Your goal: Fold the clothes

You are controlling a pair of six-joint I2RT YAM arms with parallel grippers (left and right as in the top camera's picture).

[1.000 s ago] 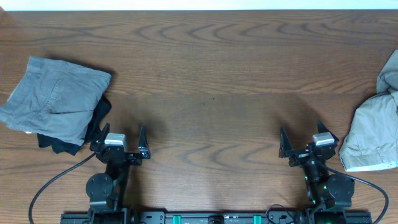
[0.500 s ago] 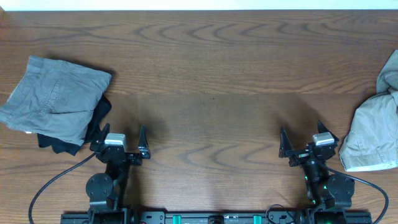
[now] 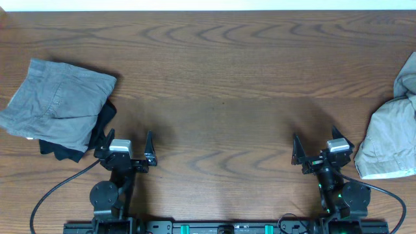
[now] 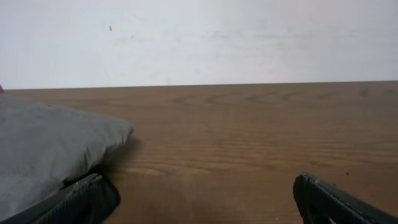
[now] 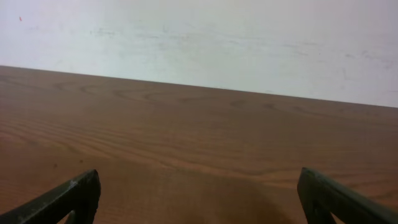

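Folded mid-grey shorts (image 3: 57, 102) lie at the table's left, on top of a dark garment (image 3: 97, 127) that peeks out below. In the left wrist view the grey shorts (image 4: 43, 149) fill the left side. A crumpled pale beige garment (image 3: 392, 133) sits at the right edge. My left gripper (image 3: 125, 142) rests near the front edge, just right of the grey pile, open and holding nothing. Its black fingertips (image 4: 81, 202) frame bare wood. My right gripper (image 3: 317, 145) is also open and empty, left of the beige garment, with dark fingertips (image 5: 71, 196) wide apart.
The brown wooden table (image 3: 221, 91) stretches between the two piles. A white wall (image 5: 199, 37) rises behind the table's far edge. Black cables (image 3: 55, 188) trail from both arm bases at the front.
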